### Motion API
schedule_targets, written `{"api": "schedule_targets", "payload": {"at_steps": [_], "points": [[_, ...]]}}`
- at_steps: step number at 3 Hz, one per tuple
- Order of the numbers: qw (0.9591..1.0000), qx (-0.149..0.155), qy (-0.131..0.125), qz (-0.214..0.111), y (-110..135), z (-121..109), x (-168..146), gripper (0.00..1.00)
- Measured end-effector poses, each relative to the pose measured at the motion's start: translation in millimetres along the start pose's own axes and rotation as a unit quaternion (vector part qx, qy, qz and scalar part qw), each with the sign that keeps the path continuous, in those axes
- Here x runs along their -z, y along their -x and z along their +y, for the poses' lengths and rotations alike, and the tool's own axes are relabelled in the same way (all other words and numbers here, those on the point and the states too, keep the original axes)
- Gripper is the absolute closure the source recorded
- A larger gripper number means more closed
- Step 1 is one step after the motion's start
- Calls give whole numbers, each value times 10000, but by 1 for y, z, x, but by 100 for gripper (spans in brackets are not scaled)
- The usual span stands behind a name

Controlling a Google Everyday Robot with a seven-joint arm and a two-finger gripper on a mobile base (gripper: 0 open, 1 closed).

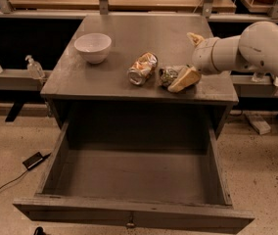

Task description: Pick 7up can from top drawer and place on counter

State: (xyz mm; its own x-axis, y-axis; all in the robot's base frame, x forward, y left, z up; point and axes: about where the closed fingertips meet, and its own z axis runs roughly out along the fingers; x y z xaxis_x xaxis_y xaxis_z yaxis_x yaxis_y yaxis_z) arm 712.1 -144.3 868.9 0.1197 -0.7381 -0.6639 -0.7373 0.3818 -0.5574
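The 7up can (168, 76), dented, silvery with green, lies on its side on the dark-grey counter (129, 28) near the front right edge. My gripper (189, 58) is at the counter's right side, open. One tan finger (184, 80) rests against the can's right side, and the other points up and away from it. The top drawer (129, 213) is pulled fully out below the counter, and its inside shows nothing in it.
An orange-gold dented can (142, 68) lies just left of the 7up can. A white bowl (93, 47) stands at the counter's left. Two clear bottles (34, 67) sit on a ledge to the left. A black box with a cable (33, 159) lies on the floor.
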Motion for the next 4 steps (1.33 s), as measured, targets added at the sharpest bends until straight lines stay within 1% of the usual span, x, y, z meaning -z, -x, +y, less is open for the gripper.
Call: {"api": "schedule_targets", "payload": {"at_steps": [1, 2, 3, 4], "points": [[10000, 0, 1, 0, 0, 0, 0, 0], [9999, 32, 32, -157, 9, 1, 2, 0], [9992, 147, 52, -367, 28, -2, 10, 0], [9995, 138, -2, -269, 30, -5, 38, 0]]}}
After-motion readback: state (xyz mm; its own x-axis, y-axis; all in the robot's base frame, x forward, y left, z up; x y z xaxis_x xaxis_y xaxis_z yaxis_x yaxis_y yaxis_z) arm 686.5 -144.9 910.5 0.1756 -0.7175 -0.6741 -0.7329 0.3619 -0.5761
